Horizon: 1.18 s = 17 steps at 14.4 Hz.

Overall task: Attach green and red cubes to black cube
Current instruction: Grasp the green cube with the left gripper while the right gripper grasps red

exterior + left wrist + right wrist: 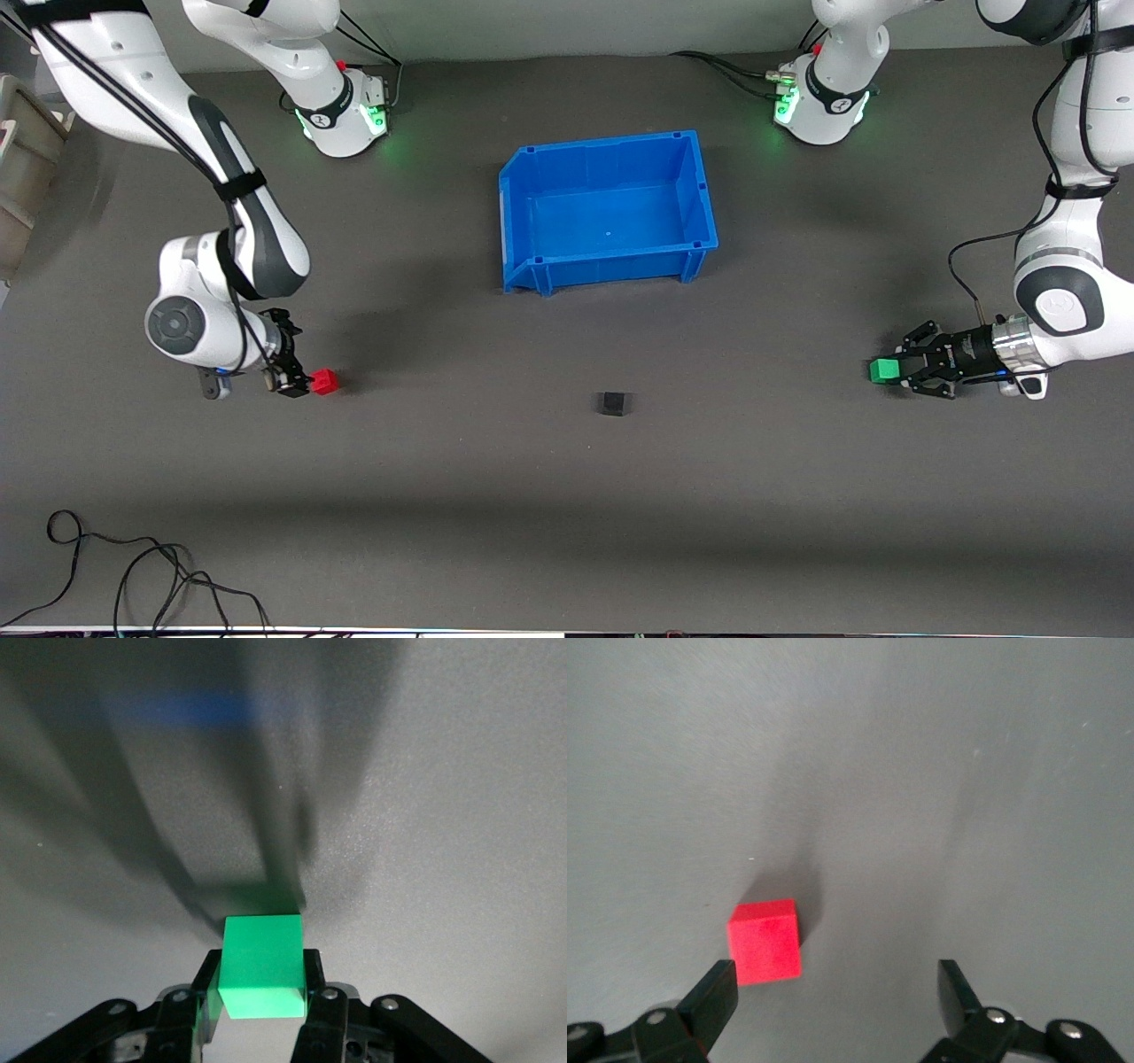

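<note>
Early going, nothing yet joined: right end effector [301, 383] low over the matte grey desk [567, 496], jaws spread, small glossy red cube [325, 381] just off one fingertip; plain matte black cube [612, 404] alone mid-desk, nearer the camera than the moulded blue plastic bin [532, 275]; left end effector [893, 370] clamped on the sharp-edged bright green cube [881, 370].

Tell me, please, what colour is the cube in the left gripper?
Bright green; the left wrist view shows it best.

Dark grey matte counter [567, 532] w/ soft shadows; black loose cable [133, 576] coiled at the edge nearest front cam, twd right arm's end; beige bin [27, 177] off that end.
</note>
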### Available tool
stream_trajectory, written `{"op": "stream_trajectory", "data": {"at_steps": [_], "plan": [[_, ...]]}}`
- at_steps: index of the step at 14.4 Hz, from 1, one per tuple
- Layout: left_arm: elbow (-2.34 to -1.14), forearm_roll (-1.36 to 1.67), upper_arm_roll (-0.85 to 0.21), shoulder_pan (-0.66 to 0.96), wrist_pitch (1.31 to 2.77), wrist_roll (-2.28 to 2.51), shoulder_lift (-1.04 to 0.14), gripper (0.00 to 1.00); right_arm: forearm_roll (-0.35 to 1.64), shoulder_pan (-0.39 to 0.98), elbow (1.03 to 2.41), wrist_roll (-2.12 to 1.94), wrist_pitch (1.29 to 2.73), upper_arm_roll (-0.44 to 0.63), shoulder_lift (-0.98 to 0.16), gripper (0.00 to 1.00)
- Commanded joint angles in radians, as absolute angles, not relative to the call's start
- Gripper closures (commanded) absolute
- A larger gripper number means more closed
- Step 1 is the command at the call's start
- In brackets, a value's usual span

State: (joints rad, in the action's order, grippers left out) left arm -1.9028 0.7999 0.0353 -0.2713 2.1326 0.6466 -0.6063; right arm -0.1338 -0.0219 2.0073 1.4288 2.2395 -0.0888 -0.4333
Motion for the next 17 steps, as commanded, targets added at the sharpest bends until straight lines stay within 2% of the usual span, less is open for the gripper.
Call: {"op": "stream_trajectory", "data": {"at_steps": [1,2,5,8,13,17], "plan": [[-1.899,0.818,0.038,-0.268,2.114,0.649,-0.586,0.69,-0.164,-0.02,1.974,1.453,2.259,-0.09,-0.483,0.02],[-1.887,0.818,0.038,-0.261,2.091,0.666,-0.586,0.73,-0.164,-0.02,1.974,1.466,2.285,-0.091,-0.494,0.02],[-1.864,0.813,0.037,-0.246,2.071,0.731,-0.568,0.73,-0.172,-0.012,1.957,1.467,2.332,-0.092,-0.497,0.03],[-1.807,0.815,0.037,-0.142,2.045,0.875,-0.549,0.73,-0.172,-0.012,1.944,1.463,2.332,-0.092,-0.494,0.02],[-1.749,0.856,0.025,0.055,2.085,1.035,-0.554,0.74,-0.176,-0.003,1.947,1.468,2.352,-0.091,-0.526,0.02],[-1.743,0.923,0.025,0.191,2.195,1.049,-0.587,0.74,-0.17,0.015,1.951,1.471,2.349,-0.089,-0.538,0.06]]}}
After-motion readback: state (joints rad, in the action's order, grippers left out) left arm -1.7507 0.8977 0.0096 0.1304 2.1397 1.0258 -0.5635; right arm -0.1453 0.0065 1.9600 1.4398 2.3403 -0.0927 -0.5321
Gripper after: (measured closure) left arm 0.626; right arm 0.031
